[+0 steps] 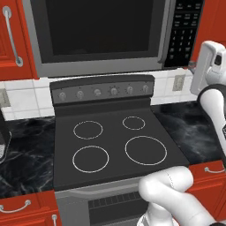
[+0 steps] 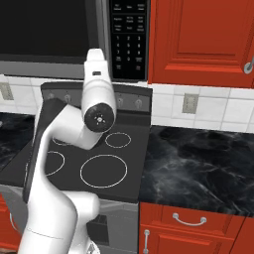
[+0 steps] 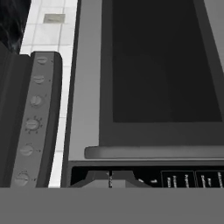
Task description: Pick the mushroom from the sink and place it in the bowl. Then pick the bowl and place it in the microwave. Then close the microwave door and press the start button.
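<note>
Before microwave [image 1: 101, 35] keypad [image 2: 128, 39], arm raised, jaws shut, door [image 3: 162, 78] closed.

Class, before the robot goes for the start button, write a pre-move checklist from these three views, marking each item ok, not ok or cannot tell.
1. Grey-framed microwave door with dark window shut flush with the frame: ok.
2. Long grey bar handle not caught by the fingertips: ok, they sit beside it over the panel.
3. Hand shut for a fingertip press: ok.
4. Hand close to the black keypad panel: ok in the hand view.
5. Start button picked out among the keys: cannot tell, labels too small.
6. Wooden bowl inside: cannot tell, window is dark.
</note>
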